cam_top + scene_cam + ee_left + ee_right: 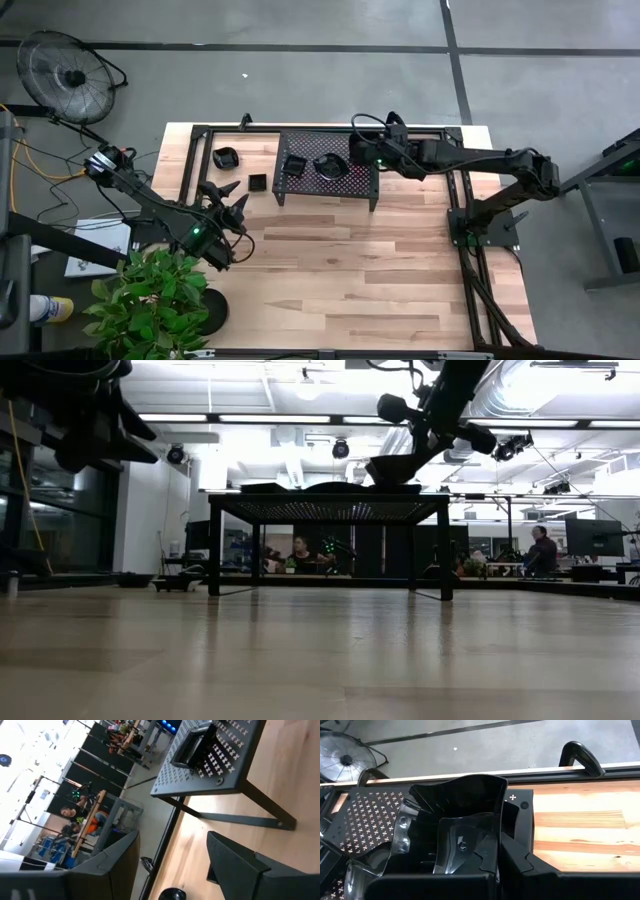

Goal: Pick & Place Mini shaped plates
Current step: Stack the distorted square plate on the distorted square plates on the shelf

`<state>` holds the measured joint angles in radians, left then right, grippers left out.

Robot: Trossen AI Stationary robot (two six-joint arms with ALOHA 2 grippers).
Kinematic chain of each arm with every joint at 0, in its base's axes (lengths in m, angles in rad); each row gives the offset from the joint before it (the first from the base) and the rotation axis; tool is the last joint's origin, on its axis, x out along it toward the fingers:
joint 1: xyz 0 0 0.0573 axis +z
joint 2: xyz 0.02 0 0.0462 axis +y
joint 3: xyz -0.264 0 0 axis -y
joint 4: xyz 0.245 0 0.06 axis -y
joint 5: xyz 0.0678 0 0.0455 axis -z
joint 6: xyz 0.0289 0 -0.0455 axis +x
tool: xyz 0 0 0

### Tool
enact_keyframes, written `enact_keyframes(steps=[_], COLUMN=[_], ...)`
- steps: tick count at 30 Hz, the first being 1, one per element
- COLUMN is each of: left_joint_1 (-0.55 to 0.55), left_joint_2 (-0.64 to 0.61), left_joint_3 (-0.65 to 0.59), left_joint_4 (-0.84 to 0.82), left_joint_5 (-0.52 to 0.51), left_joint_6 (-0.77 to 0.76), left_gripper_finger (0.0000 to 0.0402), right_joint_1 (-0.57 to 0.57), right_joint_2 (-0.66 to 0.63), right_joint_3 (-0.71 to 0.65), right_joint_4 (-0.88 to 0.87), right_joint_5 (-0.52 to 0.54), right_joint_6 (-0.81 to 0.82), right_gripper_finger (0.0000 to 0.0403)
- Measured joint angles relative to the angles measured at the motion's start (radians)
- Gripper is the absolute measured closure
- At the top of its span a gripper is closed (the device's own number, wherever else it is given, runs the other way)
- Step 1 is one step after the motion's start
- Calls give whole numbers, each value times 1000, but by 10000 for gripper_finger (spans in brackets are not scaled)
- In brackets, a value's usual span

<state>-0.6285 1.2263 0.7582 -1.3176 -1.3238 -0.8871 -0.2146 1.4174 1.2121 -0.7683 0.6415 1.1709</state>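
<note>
Gripping glossy black plate [465, 820] — right claw [366, 152] clamped shut on it, above mesh rack [300, 147]; left claw [228, 200] wide, empty.

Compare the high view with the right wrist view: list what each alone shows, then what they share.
Only the high view: the left gripper open over the table, two mini shaped plates on the wood, and a potted plant. Only the right wrist view: the glossy plate pinched close up in the right gripper. Both: the perforated mesh rack, the floor fan, and the wooden table.
</note>
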Motion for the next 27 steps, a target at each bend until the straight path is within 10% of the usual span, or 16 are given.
enact_keyframes(steps=[27], left_joint_1=[0], left_joint_2=[0], left_joint_3=[0], left_joint_4=[3], left_joint_5=[14], left_joint_6=[0], left_gripper_finger=[176], right_joint_1=[5], right_joint_2=[0], right_joint_3=[-105], right_joint_4=[135], right_joint_5=[-44], right_joint_6=[4], right_gripper_finger=[402])
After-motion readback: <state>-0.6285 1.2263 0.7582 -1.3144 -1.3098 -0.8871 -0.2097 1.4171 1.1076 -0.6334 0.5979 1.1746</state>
